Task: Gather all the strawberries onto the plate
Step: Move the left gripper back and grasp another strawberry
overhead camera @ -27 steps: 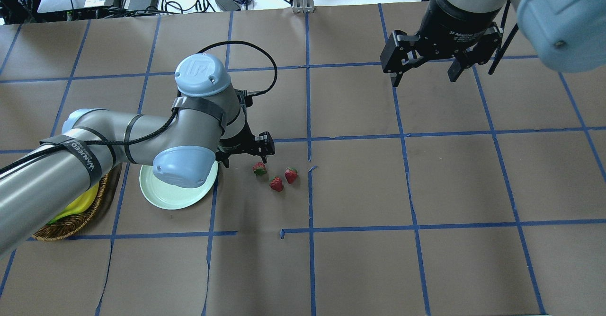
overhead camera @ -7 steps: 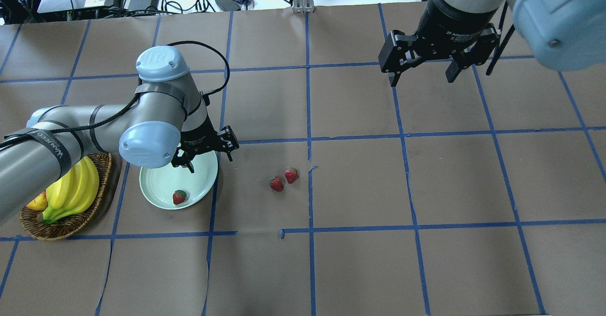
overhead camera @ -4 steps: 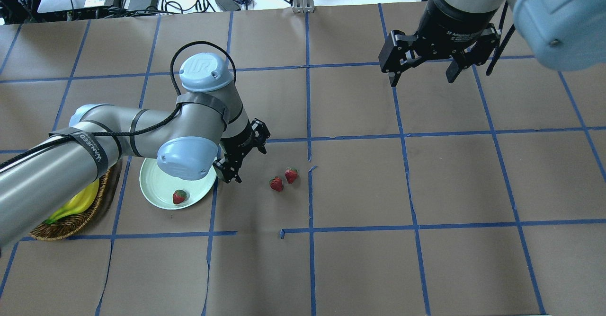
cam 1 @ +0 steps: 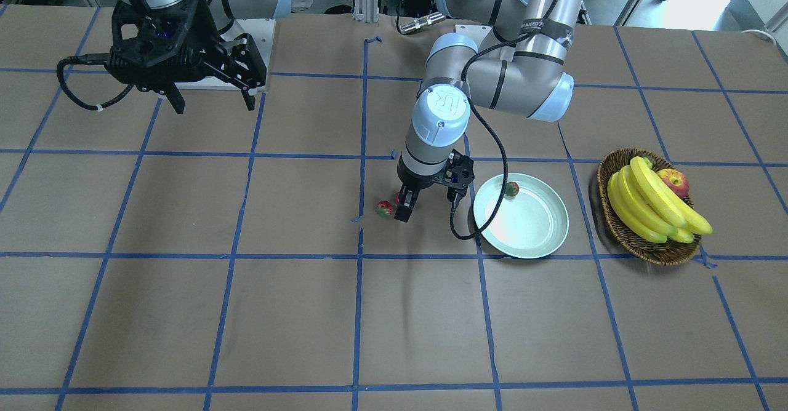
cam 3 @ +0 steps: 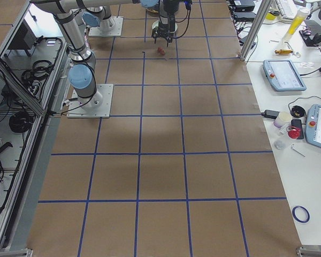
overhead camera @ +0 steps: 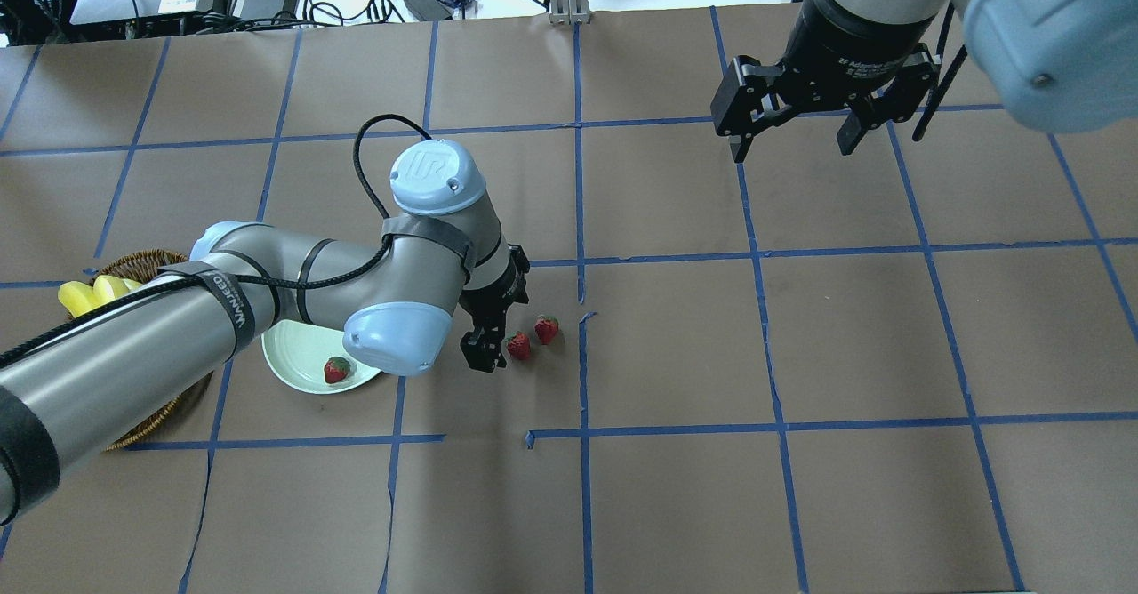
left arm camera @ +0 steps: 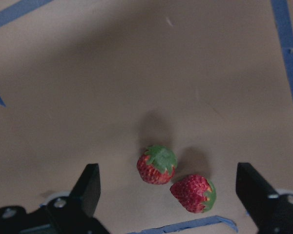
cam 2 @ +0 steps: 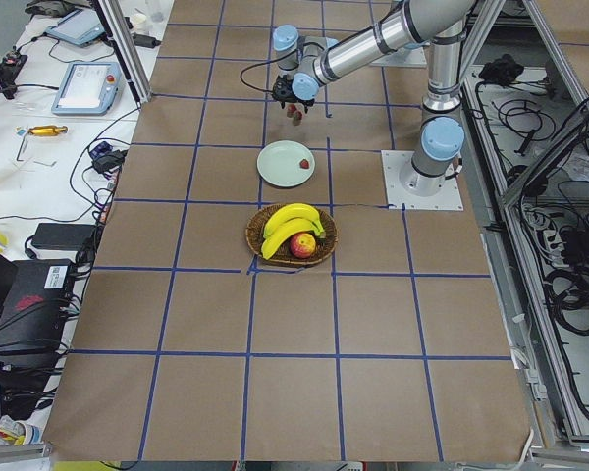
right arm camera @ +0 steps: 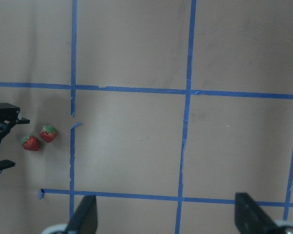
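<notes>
One strawberry [overhead camera: 336,370] lies in the pale mint plate [overhead camera: 298,367], near its rim, and it also shows in the front-facing view [cam 1: 511,189]. Two more strawberries [overhead camera: 519,345] [overhead camera: 547,329] lie close together on the brown table to the plate's right. My left gripper [overhead camera: 502,314] is open and empty, low over the table. One finger stands just beside the nearer strawberry. In the left wrist view both strawberries [left arm camera: 156,164] [left arm camera: 194,193] lie between the fingers. My right gripper [overhead camera: 793,142] is open and empty, high over the far right of the table.
A brown wicker basket [cam 1: 646,251] with bananas [cam 1: 646,205] and an apple [cam 1: 674,182] stands beyond the plate, on my left. My left arm covers part of the plate and basket in the overhead view. Blue tape lines grid the table.
One strawberry went from the table into the plate. My left gripper then moved right from over the plate to the two strawberries on the table. The right arm has not moved.
</notes>
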`<state>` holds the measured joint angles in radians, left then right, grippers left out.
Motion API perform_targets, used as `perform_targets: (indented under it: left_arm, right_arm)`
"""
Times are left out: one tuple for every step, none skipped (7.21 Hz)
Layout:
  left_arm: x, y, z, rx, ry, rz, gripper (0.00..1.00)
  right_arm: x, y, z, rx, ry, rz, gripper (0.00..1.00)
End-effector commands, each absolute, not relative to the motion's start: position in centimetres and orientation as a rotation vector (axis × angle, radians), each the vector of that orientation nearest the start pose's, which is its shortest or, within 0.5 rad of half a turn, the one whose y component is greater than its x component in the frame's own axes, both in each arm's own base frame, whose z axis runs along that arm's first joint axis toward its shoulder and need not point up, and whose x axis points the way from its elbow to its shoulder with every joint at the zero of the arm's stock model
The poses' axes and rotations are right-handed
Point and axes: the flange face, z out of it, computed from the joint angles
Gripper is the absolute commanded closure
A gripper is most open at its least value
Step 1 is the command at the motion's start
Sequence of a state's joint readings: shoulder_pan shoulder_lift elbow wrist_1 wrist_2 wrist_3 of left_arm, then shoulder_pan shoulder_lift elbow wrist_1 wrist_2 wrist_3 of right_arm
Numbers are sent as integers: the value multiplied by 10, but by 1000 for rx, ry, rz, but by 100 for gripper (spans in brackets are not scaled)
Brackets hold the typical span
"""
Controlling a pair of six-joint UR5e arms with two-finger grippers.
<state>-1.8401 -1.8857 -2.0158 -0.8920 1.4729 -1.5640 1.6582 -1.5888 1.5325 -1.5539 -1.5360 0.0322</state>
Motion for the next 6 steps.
perform_targets:
  left_arm:
    - [-274,-445,172,-1918,2490,176,3]
    - [-275,-446,169,-1922,2491,173,19]
    - [-275,-447,168,-1923,2491,180,44]
    - [-276,-447,168,-1913,2506,192,85]
    - [-276,-447,169,-1905,2516,189,100]
    - [-276,-449,176,-1861,2563,170,100]
  right_arm:
    - [179,-474,513,-87,3102,-56,0]
    - [179,-475,513,-87,3102,-56,0]
    - [179,-475,513,-87,3102,-56,0]
    - [179,-475,513,-89,3104,-56,0]
    - [179,-475,515,-89,3104,-61,0]
    - [179,-475,515,-89,3104,-61,0]
